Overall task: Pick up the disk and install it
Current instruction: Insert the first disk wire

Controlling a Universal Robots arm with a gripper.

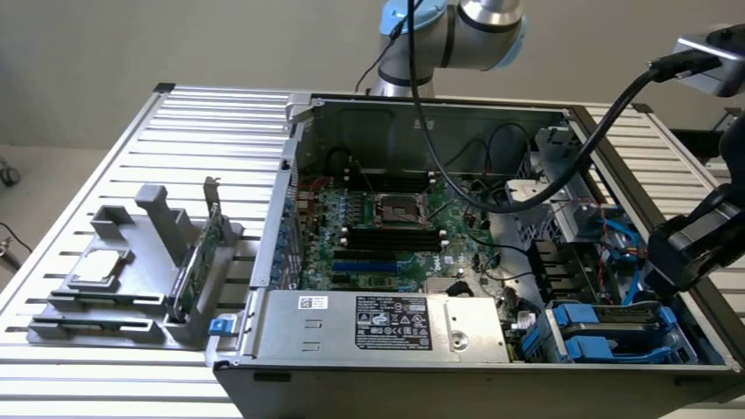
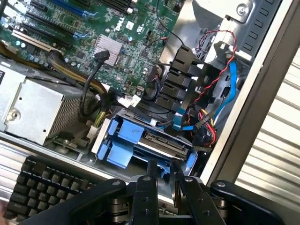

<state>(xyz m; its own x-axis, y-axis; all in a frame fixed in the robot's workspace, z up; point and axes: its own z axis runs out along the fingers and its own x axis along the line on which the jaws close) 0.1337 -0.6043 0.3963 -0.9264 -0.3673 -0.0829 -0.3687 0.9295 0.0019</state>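
Low over the open case (image 1: 407, 384), at its drive-bay corner, with the hand (image 2: 163, 168) just above the disk (image 2: 161, 142).

Standing on edge in the bay at the case's corner, next to the boxy grey power supply (image 1: 385, 327): grey metal disk with blue plastic rails round its edges. Tight for moving there, with the case wall close on one side and a tangle of red, blue and black cables (image 2: 220, 89) crowding the other; open room above the case. The hand is partly closed. Cannot tell whether it is pinching a rail: low against the blue carrier, contact hidden. Partly cut off at the exterior view's right edge. Deeper in the case, a green motherboard (image 1: 385, 218) with a finned silver heatsink (image 2: 107, 47). Outside the case, a ribbed aluminium surface (image 1: 209, 122), a grey rack (image 1: 140, 253) well apart from the bay corner, and a black keyboard (image 2: 42, 187), partly cut off, beside the case wall.
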